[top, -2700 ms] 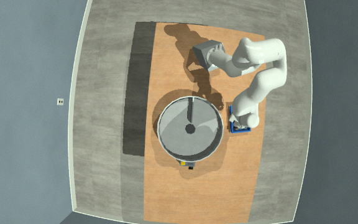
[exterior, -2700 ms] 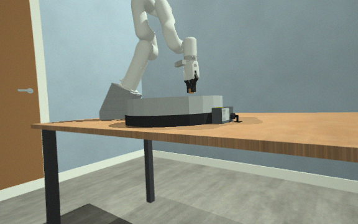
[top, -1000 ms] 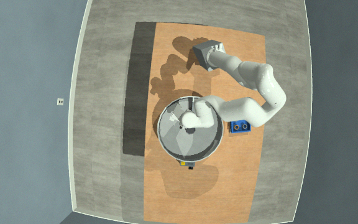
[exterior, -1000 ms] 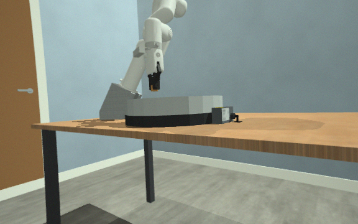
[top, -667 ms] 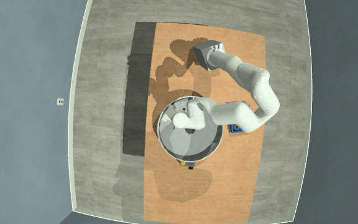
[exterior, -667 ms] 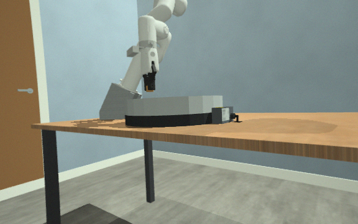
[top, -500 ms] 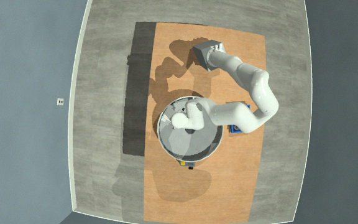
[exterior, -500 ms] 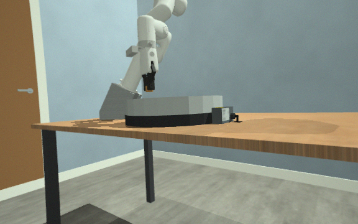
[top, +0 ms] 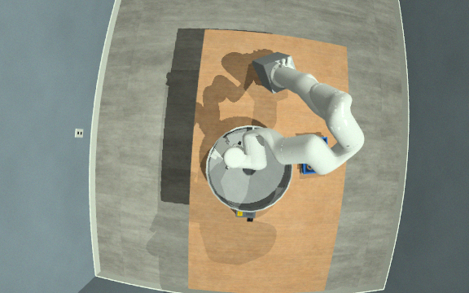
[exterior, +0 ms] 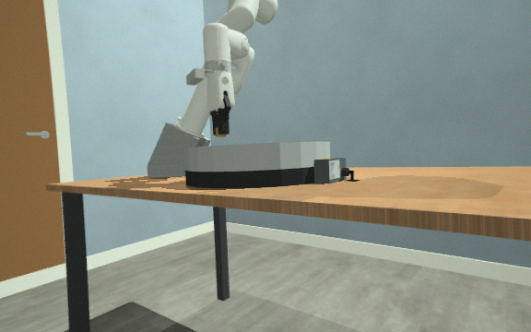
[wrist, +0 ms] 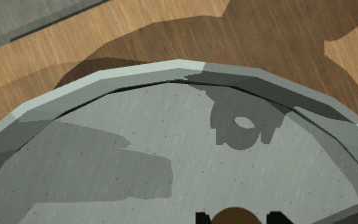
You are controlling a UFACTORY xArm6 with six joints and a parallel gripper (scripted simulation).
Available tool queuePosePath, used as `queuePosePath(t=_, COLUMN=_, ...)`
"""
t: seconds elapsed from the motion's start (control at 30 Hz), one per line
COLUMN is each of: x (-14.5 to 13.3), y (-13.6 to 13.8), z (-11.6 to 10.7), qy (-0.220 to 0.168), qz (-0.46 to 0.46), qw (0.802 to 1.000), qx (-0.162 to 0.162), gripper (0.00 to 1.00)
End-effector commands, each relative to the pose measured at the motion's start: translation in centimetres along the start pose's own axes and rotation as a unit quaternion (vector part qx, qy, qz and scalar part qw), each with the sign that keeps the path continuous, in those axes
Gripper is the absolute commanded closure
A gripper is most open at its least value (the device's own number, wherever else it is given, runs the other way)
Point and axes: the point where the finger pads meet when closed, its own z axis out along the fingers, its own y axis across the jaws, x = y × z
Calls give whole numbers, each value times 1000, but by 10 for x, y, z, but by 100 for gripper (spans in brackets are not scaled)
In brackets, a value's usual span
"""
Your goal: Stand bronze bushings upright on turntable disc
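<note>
My gripper [exterior: 220,128] is shut on a bronze bushing [exterior: 220,135] [wrist: 236,216], whose lower end shows below the fingertips. They hang above the rim height of the turntable [exterior: 247,159], over the part of its disc [top: 259,189] [wrist: 190,135] left of the hub [top: 249,172] in the top view. In that view the arm hides the fingers. The blue crate [top: 311,172] is right of the turntable, mostly under the arm. One ring-shaped bushing [top: 309,167] shows in it; its metal is hard to tell. The rest of the crate's contents are hidden.
A raised grey wall [wrist: 100,82] runs around the disc. A grey control box [top: 248,214] [exterior: 327,171] with a yellow patch sticks out at the turntable's side. The arm's forearm spans the turntable and crate. Arm shadows darken parts of the disc.
</note>
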Motion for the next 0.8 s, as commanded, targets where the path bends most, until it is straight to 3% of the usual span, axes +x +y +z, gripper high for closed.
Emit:
queuePosePath(t=0.0, x=1, y=-1, z=13, qy=0, qz=0, qw=1000, qx=1, gripper=100)
queuePosePath(t=0.1, x=1, y=-1, z=23, qy=0, qz=0, qw=1000, qx=1, gripper=100)
queuePosePath(t=0.77, x=1, y=-1, z=25, qy=0, qz=0, qw=1000, qx=1, gripper=100)
